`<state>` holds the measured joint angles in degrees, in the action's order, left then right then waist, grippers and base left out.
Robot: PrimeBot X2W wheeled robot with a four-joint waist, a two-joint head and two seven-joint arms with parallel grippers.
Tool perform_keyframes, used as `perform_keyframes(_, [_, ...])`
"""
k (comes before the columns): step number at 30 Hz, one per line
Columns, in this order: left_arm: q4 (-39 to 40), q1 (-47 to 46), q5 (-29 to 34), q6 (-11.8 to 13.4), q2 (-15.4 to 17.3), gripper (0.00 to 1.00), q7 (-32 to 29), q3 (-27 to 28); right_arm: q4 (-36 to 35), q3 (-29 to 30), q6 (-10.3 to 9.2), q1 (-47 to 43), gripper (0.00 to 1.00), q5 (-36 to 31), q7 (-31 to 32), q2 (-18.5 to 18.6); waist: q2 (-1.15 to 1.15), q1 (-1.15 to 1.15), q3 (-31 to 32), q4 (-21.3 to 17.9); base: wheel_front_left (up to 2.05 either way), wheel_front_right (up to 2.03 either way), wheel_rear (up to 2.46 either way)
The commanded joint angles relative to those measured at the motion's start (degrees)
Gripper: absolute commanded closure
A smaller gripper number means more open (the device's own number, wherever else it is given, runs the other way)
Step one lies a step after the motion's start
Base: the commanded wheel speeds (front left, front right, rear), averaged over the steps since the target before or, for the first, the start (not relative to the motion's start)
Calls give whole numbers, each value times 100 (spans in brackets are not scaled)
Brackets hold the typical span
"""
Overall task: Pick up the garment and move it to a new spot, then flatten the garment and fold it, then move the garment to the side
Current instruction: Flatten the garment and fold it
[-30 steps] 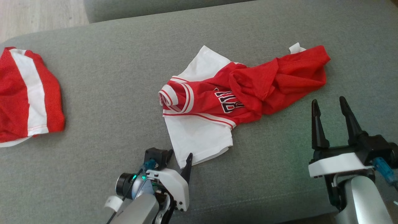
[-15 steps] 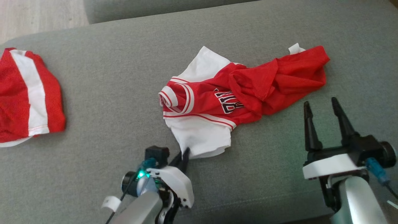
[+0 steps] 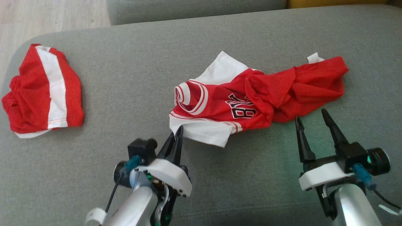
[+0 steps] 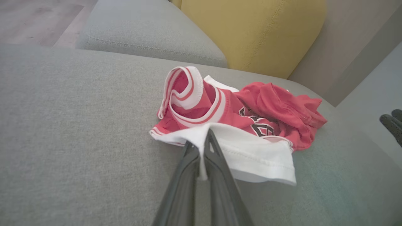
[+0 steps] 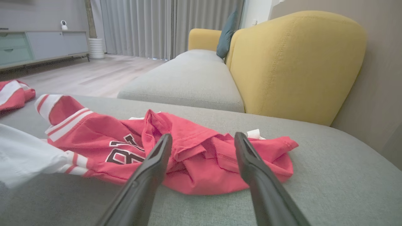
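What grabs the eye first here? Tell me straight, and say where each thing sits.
First comes the crumpled red and white jersey in the middle of the grey cushion, with the left tool shut on its near white corner. The right tool stands open just short of the jersey's red end. A second red and white garment lies at the cushion's far left.

— What's different from a second ago?
— The left claw (image 3: 178,130), open then, has shut on the near corner of the garment's (image 3: 251,94) white sleeve (image 3: 207,131), lifting it off the cushion (image 3: 125,94).
— And the right claw (image 3: 310,113)?
— Edged left, nearer the red cloth.
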<state>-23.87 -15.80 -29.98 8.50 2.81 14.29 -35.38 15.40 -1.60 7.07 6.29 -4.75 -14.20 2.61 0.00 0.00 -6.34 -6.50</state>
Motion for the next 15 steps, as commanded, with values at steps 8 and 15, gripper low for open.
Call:
perform_keyframes(8, [385, 114, 259, -150, 16, 100, 70, 283, 400, -128, 42, 640, 0, -845, 222, 27, 0, 0, -32, 146, 0, 0, 0])
perform_keyframes(15, [485, 95, 248, -184, 9, 100, 70, 214, 898, 4, 42, 1176, 0, -1519, 353, 27, 0, 0, -146, 257, 0, 0, 0])
